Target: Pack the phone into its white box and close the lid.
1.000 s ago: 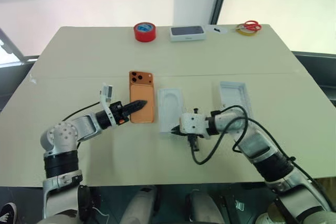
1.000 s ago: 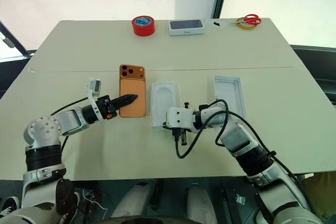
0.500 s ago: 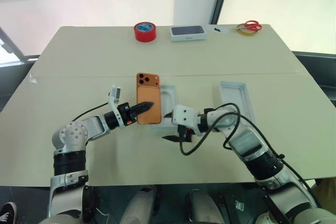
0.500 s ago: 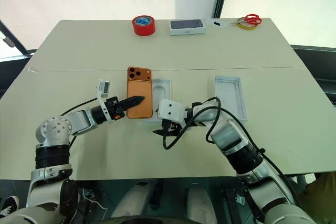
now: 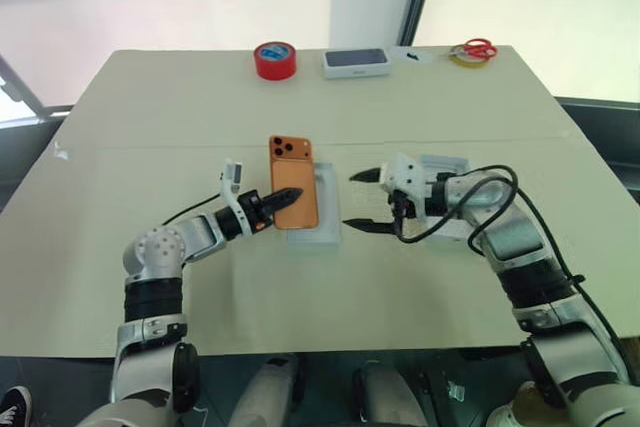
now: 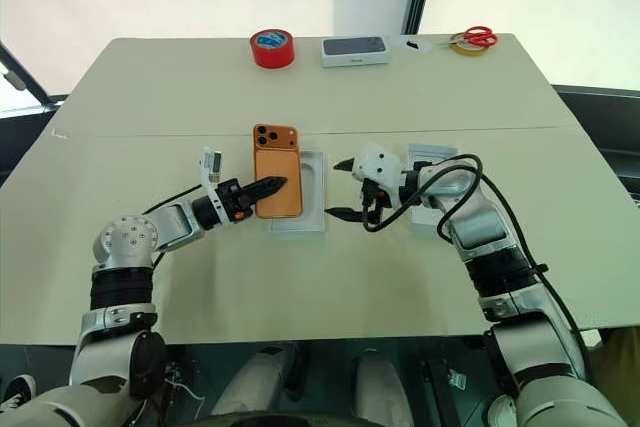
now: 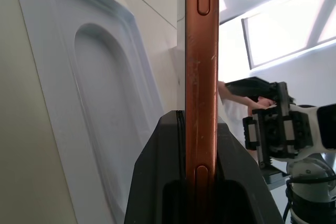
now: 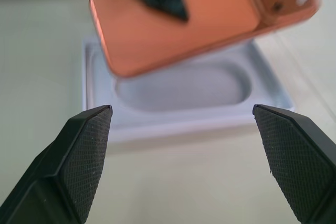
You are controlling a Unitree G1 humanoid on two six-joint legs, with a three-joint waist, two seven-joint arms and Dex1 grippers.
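Note:
My left gripper (image 5: pixel 290 194) is shut on the phone (image 5: pixel 298 169), a slim orange one with its lens cluster at the far end. It holds the phone level, just above a flat white insert (image 5: pixel 329 211) with an oval recess. I cannot make out the white box itself. The left wrist view shows the phone's edge (image 7: pixel 202 77) clamped between the black fingers (image 7: pixel 152 192). My right gripper (image 5: pixel 350 201) hangs wide open just right of the insert, pointing at the phone (image 8: pixel 173 19), with nothing in it. The lid (image 5: pixel 447 163), a shallow white tray, lies partly behind my right arm.
Along the table's far edge stand a red tape roll (image 5: pixel 275 59), a dark-topped white box (image 5: pixel 356 62), red-handled scissors (image 5: pixel 480 48) and a yellow tape roll (image 5: pixel 463 59). A seam runs across the tabletop behind the phone.
My left gripper has carried the phone to the right, over the insert. My right gripper has opened wide, risen off the insert's near end and swung to its right side.

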